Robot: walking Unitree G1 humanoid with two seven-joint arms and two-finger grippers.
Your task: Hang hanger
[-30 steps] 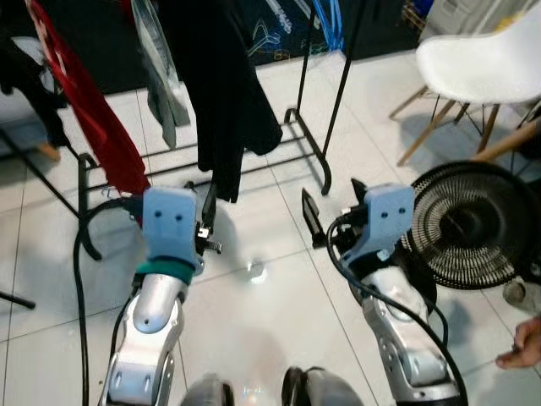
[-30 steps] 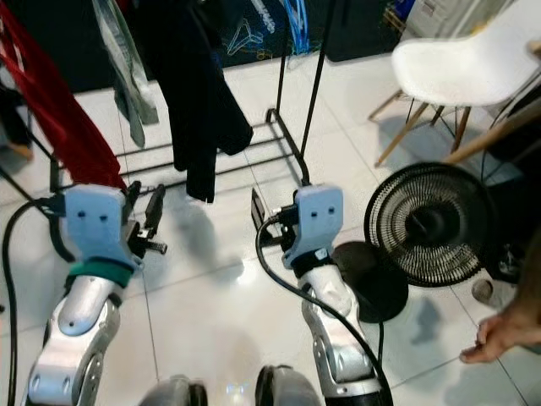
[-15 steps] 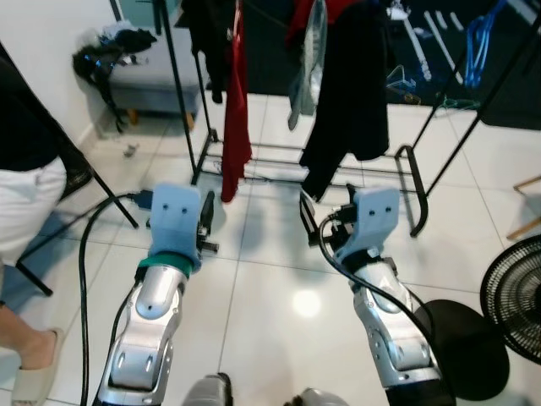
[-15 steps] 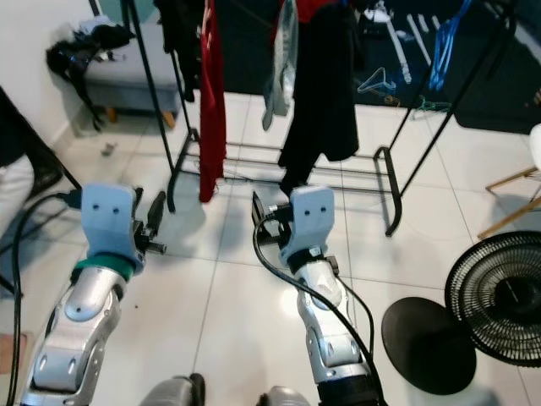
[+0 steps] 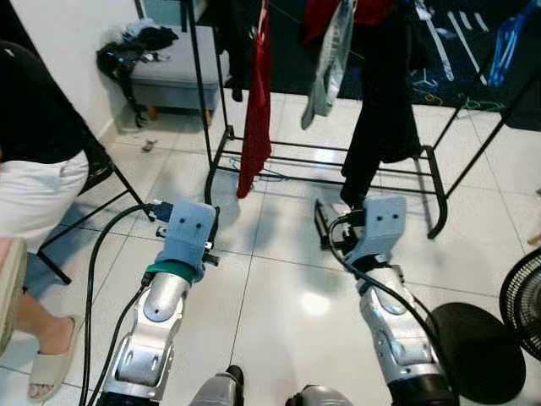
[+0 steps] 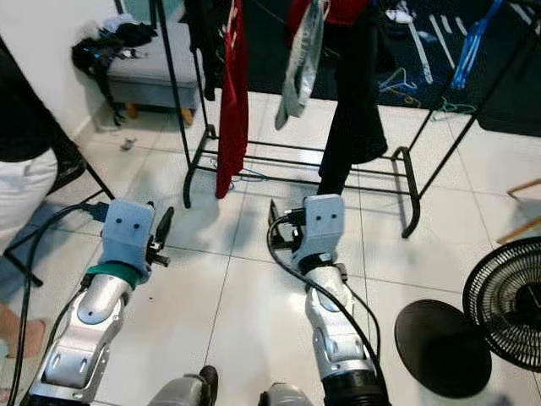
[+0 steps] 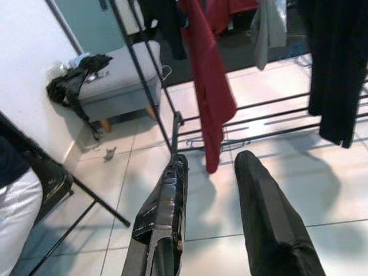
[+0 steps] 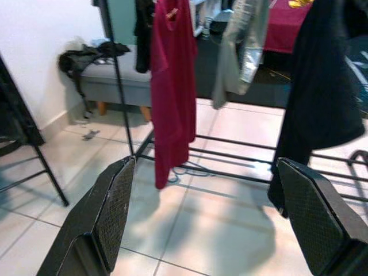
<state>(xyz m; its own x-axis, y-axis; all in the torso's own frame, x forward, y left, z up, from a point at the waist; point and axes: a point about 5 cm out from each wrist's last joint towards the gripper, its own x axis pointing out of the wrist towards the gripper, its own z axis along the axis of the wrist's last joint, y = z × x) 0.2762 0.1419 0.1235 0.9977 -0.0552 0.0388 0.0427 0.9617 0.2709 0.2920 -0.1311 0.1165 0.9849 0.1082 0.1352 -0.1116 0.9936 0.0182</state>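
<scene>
closer now to the clothes rack [image 5: 221,139], left gripper [image 7: 215,198] and right gripper [image 8: 213,215] gape empty.

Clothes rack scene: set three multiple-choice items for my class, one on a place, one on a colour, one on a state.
1. Where does the grey ottoman stand?
A. against the white wall, beyond the rack's left end
B. under the fan
C. between the robot's arms

2. What colour is the long garment hanging nearest the rack's left upright?
A. yellow
B. red
C. white

3. How are the right gripper's fingers?
A. shut on a hanger
B. shut on a sleeve
C. spread apart, holding nothing

Answers:
1. A: the grey ottoman sits by the white wall, past the left post of the clothes rack.
2. B: the red garment hangs beside that post, with a grey garment and a black garment further right.
3. C: in the right wrist view the right gripper shows bare floor between its fingers.
</scene>
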